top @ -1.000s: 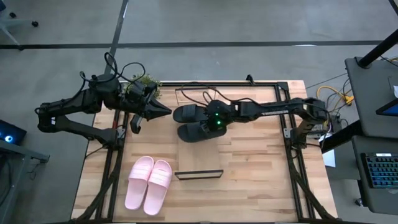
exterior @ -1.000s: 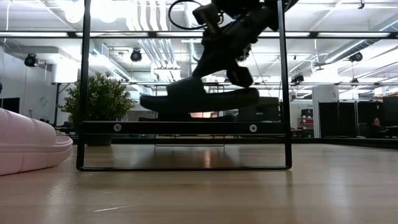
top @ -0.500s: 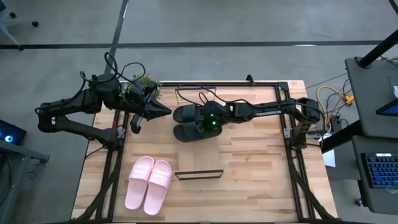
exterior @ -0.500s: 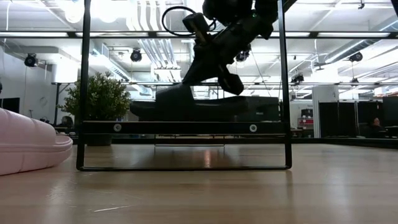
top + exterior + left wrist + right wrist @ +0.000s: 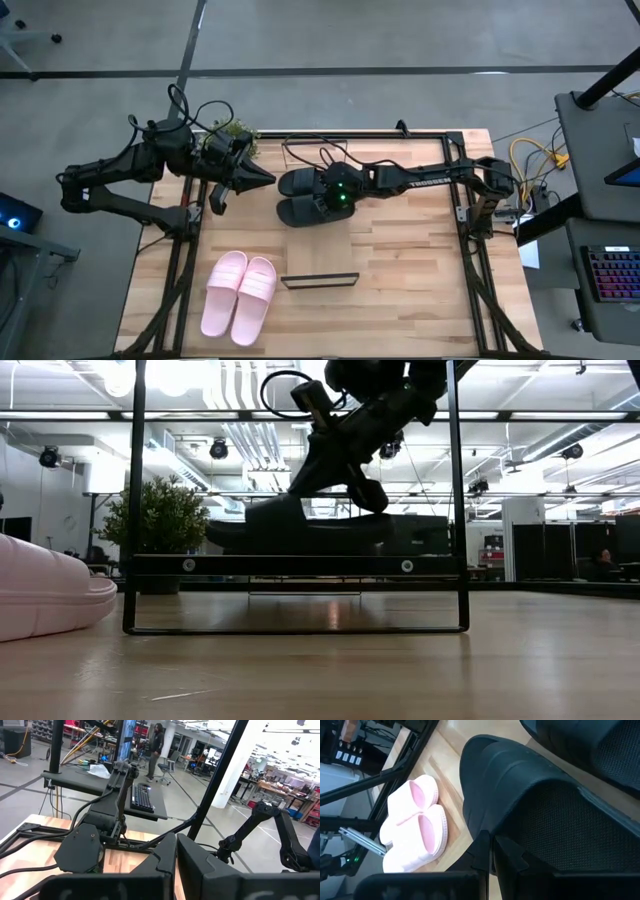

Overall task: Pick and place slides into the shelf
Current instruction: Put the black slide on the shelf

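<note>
Two black slides lie side by side on the light-wood shelf. The farther one lies free on its sole. My right gripper is shut on the nearer one. In the low view this slide sits level, right at the shelf's plank. The pink pair lies on the table, left of the shelf's near end. At the table's far left, my left gripper hovers shut, pointing level and holding nothing. My right gripper pinches the nearer black slide's wide strap at its edge between its two fingers. The fingers slant down from the table's right side. The slide is level, its sole at the shelf plank; whether it rests there or hangs just above, I cannot tell.
A potted plant stands at the table's far left corner, behind my left arm. The shelf's dark end frame stands upright near the middle of the table. Bare plank stretches between the black slides and that frame.
My right gripper has gone down and toward the table's left edge with the black slide. The slide, which was raised and tilted, has come down level to the shelf plank beside the other black slide. It has then kept still.
</note>
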Robot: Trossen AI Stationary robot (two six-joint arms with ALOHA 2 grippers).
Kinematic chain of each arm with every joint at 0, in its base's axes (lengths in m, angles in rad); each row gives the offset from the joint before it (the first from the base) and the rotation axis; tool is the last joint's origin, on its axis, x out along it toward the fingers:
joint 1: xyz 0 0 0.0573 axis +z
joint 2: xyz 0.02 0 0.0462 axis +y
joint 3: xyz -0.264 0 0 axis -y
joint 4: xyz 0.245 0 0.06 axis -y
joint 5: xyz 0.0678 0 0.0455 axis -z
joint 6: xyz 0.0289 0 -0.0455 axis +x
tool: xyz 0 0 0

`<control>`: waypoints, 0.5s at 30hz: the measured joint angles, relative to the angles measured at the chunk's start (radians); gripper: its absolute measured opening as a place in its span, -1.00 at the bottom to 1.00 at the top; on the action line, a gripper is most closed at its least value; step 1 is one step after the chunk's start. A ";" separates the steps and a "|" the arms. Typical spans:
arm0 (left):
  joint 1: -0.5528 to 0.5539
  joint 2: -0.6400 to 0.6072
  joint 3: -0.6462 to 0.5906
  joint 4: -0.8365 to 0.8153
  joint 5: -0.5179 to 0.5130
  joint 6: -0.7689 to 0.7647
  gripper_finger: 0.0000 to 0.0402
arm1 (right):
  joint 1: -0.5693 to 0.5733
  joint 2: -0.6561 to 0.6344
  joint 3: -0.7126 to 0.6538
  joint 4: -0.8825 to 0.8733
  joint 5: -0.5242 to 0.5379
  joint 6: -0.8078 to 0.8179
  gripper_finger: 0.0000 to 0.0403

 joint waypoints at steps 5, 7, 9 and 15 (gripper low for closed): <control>0.000 0.000 0.000 0.000 0.008 0.000 -1.00 | -0.002 0.000 -0.015 0.001 0.024 0.004 -0.96; 0.000 0.000 0.000 0.000 0.011 0.000 -1.00 | -0.005 0.000 -0.027 0.002 0.024 0.005 -0.96; 0.000 0.000 0.000 0.000 0.018 0.000 -1.00 | -0.009 0.000 -0.041 0.005 0.024 0.012 -0.96; 0.000 0.000 0.000 0.000 0.022 0.000 -1.00 | -0.015 0.005 -0.060 0.042 0.022 0.017 -0.96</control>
